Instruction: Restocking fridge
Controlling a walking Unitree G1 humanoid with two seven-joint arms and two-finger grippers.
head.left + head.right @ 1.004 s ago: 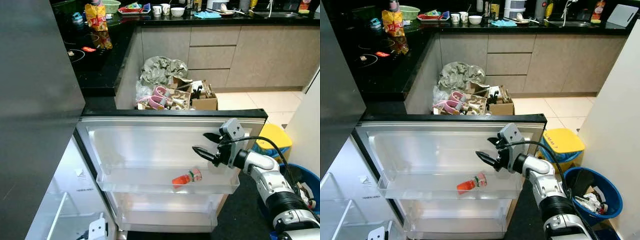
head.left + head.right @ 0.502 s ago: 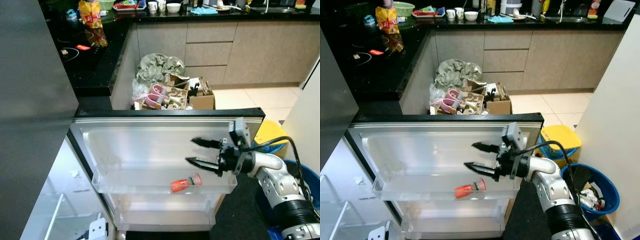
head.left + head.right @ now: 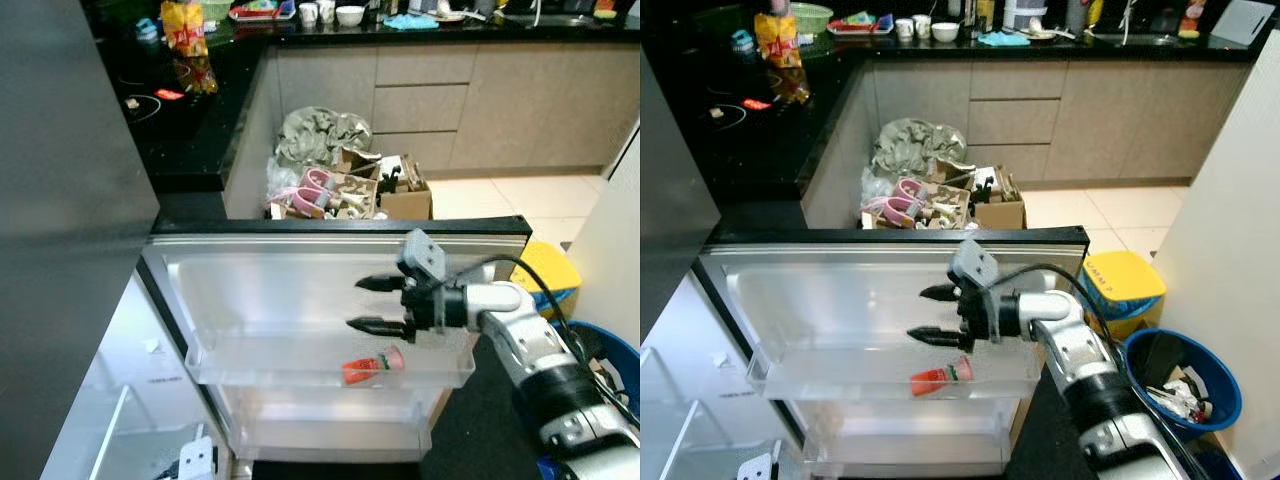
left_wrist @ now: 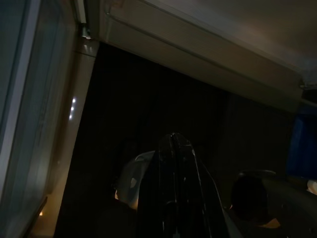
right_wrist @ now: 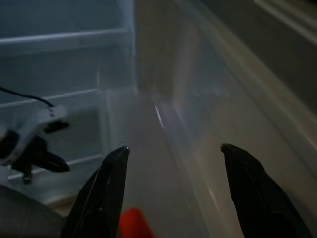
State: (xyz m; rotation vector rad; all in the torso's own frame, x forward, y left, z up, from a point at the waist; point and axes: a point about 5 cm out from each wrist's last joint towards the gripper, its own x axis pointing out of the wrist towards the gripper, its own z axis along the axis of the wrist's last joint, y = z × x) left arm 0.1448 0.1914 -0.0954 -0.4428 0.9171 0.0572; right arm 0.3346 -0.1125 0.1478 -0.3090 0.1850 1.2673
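The bottle (image 3: 373, 366) lies on its side in the upper shelf (image 3: 240, 372) of the open fridge door (image 3: 260, 290), red body toward the hinge side and pale cap toward the door's free edge. Its long axis runs along the shelf, roughly level and parallel to the door face.

The right hand (image 3: 368, 304) hovers just above the bottle, fingers spread wide and holding nothing. They point along the shelf toward the hinge side, so they run nearly in line with the bottle's axis, not across it. In the right wrist view the red body (image 5: 134, 224) shows low between the two fingers (image 5: 101, 191), which puts the bottle below and slightly behind the tips.

That is what the next move depends on: the bottle lies below the hand, and a grasp would probably need the wrist dropped and turned so the fingers close across the body.

The left hand (image 4: 174, 198) hangs idle in the dark, fingers pressed together, well apart from the shelf. The right arm is clearly nearer.
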